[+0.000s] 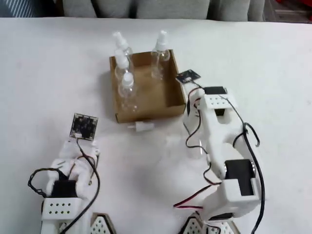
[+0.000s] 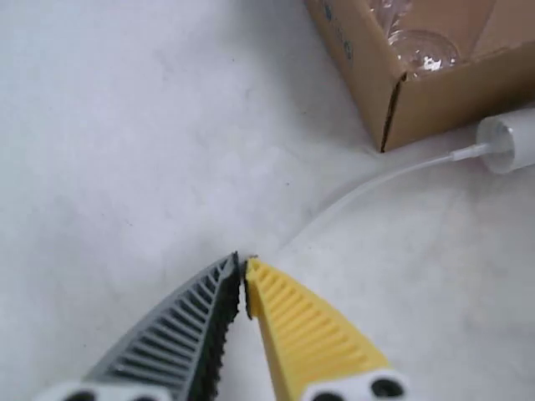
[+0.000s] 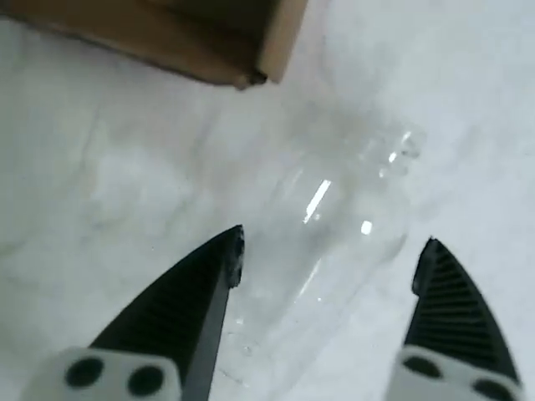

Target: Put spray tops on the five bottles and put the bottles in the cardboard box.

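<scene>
The cardboard box (image 1: 168,100) sits at mid-table. Several clear bottles with white spray tops stand in it, one at the back right (image 1: 160,56) and one toward the front left (image 1: 127,90). A loose spray top (image 1: 141,126) lies on the table before the box's front wall, its thin tube (image 2: 376,180) trailing from the white head (image 2: 510,142). A clear topless bottle (image 3: 351,192) lies on its side near a box corner (image 3: 267,50). My right gripper (image 3: 334,241) is open, one finger on each side of the bottle. My left gripper (image 2: 242,263) is shut and empty, near the tube.
The white table (image 1: 48,73) has free room left of the box and along the back. The right arm's body (image 1: 219,126) stands close to the box's right wall. The left arm (image 1: 73,165) is at the front left. Grey chairs (image 1: 170,7) line the far edge.
</scene>
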Tool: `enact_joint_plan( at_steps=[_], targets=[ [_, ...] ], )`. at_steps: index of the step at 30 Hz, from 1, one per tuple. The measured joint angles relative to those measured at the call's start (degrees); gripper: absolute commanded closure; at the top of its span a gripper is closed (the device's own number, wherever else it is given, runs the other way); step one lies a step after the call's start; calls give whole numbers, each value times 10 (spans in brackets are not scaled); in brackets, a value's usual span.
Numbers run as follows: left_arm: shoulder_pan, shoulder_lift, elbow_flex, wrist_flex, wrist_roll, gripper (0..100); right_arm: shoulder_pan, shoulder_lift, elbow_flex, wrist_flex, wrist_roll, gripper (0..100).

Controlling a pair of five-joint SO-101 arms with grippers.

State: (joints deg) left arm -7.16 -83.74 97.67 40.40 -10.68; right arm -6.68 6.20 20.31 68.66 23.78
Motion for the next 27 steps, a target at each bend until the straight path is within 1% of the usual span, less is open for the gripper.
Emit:
enact_joint_plan(
  at_steps=[3,4,11,16,20,25,27],
  targets=[
    [0,0,0,0,0,977,0,5,0,-13,-30,646],
    [0,0,0,0,0,977,0,5,0,-13,-35,642],
    [0,0,0,0,0,977,0,5,0,-18,-62,670],
    [0,0,0,0,0,977,1,1,0,-22,-67,690],
    [0,0,0,0,0,977,1,1,0,-43,-67,690],
    [0,0,0,0,0,977,0,1,0,-45,-67,688],
    [0,0,0,0,0,977,0,1,0,-47,-77,688]
  ],
)
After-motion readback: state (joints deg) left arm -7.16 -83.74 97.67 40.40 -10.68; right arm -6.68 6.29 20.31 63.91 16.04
